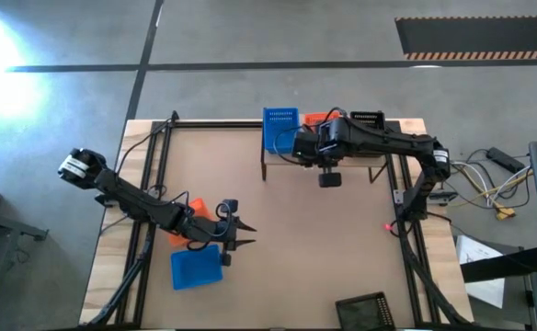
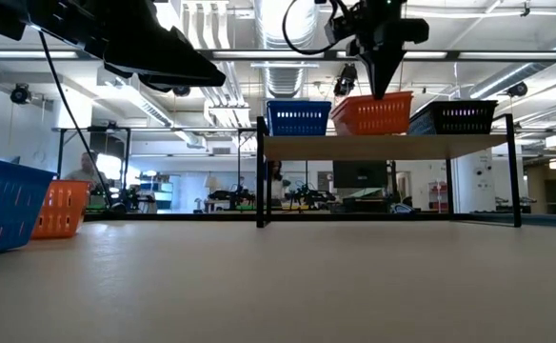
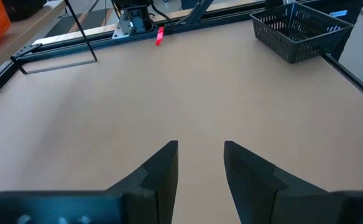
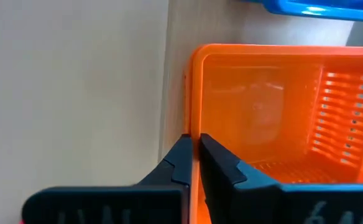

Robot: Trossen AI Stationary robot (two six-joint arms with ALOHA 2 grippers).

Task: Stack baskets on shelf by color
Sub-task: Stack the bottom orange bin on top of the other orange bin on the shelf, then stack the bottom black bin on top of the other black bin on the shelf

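On the shelf [image 2: 383,146] at the table's far edge stand a blue basket [image 2: 298,117], an orange basket [image 2: 373,112] and a black basket [image 2: 454,116] side by side. My right gripper [image 2: 385,88] points down over the shelf and is shut on the orange basket [image 4: 275,118], which sits slightly tilted. My left gripper [image 1: 245,230] hovers open over the bare table [image 3: 188,93] near the left side and holds nothing. Next to it, a blue basket [image 1: 197,267] and an orange basket [image 1: 184,213] rest on the table. Another black basket [image 1: 365,311] stands at the near edge. My right gripper pinches the orange basket's wall at its rim [image 4: 194,127], on the shelf's near side, with one finger inside [image 4: 219,165] and one outside [image 4: 178,163]. The fingers come from above, pointing down. The basket is tilted over the shelf plank; whether its bottom rests there I cannot tell.
The shelf's thin dark legs [image 1: 265,167] stand on the table ahead of its far edge. Dark rails [image 1: 154,165] run along the table's left and right sides. A small red piece [image 3: 160,35] lies by the right rail. The table's middle [image 1: 305,239] is bare.
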